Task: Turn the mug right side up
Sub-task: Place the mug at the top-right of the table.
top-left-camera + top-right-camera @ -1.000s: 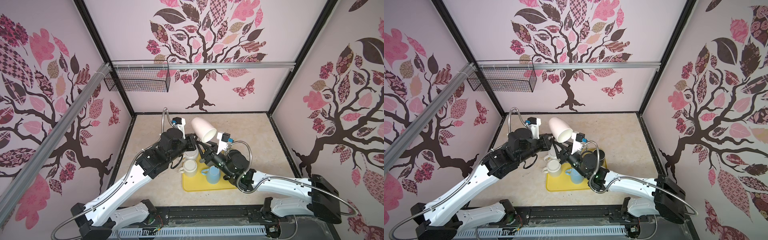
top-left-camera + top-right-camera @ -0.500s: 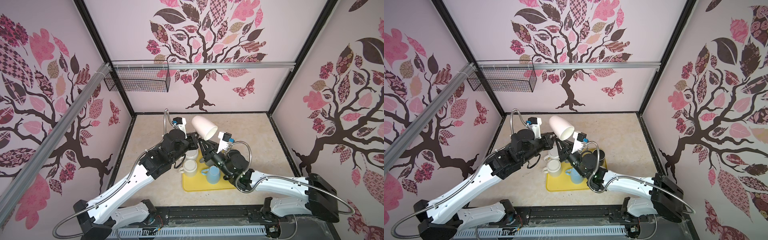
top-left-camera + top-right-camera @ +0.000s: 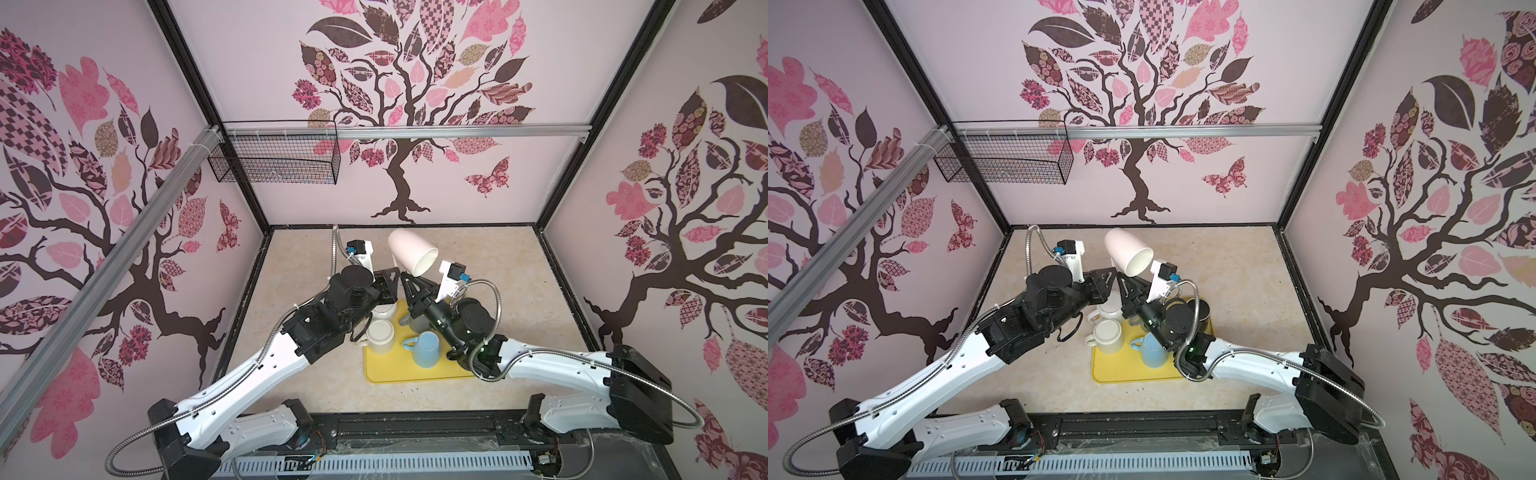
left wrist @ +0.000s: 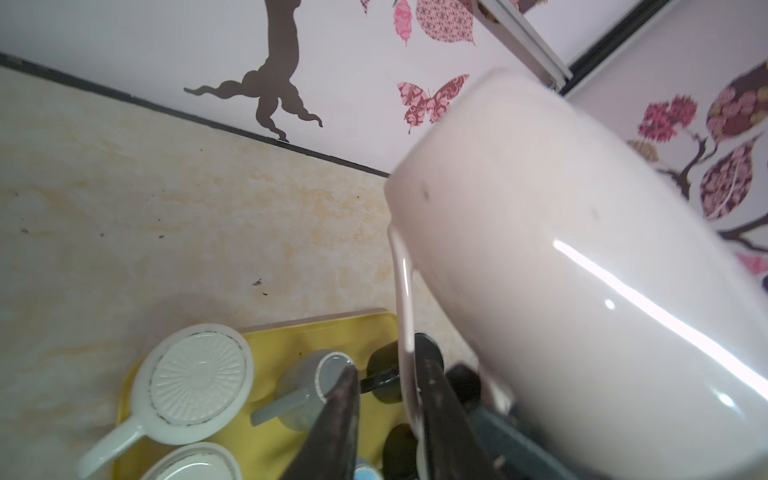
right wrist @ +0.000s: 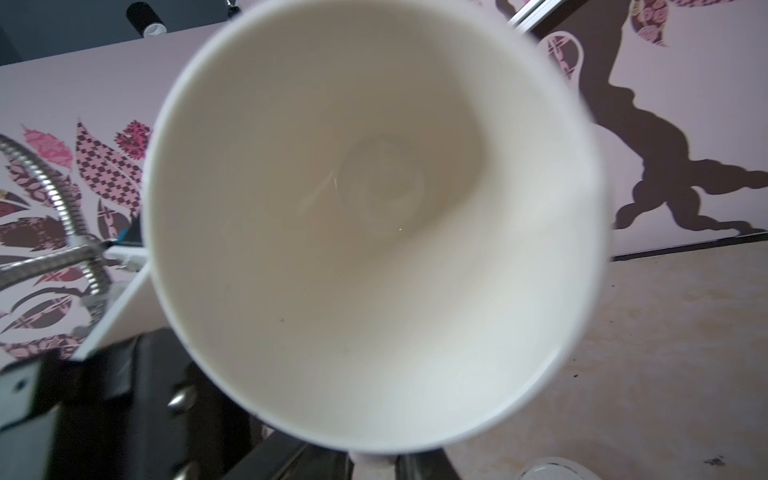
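Observation:
A pale pink mug [image 3: 411,251] [image 3: 1127,255] hangs tilted in the air above the table's middle, its mouth facing down and to the right. My right gripper [image 3: 406,277] [image 5: 370,467] is shut on the mug's handle from below; in the right wrist view the mug's empty inside [image 5: 353,208] fills the picture. My left gripper [image 3: 395,275] [image 4: 388,368] is open beside the same handle [image 4: 405,299]. The handle lies against one left finger and stands clear of the other. The mug's glossy wall [image 4: 561,270] looms close in the left wrist view.
Below the mug lies a yellow tray [image 3: 415,374] [image 3: 1129,374] with several mugs: a cream one [image 3: 380,334] upside down, a blue one [image 3: 428,349], a grey one [image 4: 307,390] and dark ones. A wire basket [image 3: 274,160] hangs on the back left wall.
The right gripper has closed on the mug's handle. The left gripper, shut on the handle before, has now parted its jaws. The mug has hardly moved.

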`<state>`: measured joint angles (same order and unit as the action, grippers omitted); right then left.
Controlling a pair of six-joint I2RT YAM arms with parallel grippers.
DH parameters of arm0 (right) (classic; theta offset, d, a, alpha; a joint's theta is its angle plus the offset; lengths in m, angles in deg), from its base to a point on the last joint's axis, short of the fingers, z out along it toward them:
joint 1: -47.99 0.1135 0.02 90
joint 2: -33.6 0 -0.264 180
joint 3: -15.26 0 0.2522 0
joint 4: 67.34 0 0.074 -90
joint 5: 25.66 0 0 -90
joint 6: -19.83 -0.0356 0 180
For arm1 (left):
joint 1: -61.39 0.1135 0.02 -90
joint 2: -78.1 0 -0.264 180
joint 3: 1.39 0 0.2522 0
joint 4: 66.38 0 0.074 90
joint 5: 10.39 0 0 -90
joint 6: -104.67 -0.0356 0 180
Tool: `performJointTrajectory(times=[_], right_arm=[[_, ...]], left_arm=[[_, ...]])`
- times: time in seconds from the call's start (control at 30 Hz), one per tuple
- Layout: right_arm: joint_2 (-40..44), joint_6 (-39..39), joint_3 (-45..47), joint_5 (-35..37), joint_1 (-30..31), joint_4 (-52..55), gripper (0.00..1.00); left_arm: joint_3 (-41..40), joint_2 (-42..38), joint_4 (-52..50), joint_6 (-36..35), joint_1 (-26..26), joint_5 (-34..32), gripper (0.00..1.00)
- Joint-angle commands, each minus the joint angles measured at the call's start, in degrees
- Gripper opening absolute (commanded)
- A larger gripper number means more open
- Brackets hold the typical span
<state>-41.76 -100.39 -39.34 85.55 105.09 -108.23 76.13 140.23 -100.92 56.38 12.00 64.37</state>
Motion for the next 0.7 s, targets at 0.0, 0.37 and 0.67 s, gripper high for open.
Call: performJointTrajectory(times=[0.0, 0.37, 0.67], right_arm=[[0.12, 0.84, -1.52, 2.43, -1.07, -3.79, 0.00], [3.10, 0.27, -3.48, -1.53, -4.44, 6.93, 0.00], [6.92, 5.45, -20.81, -9.66, -13.75, 46.47, 0.00]], left_arm=[[-1.64, -1.40, 0.11, -2.54, -0.62, -0.96, 0.47], [-2.65, -4.92, -2.72, -5.05, 1.79, -5.25, 0.98], [-2.09, -11.92, -10.56, -12.26, 6.47, -11.17, 0.98]])
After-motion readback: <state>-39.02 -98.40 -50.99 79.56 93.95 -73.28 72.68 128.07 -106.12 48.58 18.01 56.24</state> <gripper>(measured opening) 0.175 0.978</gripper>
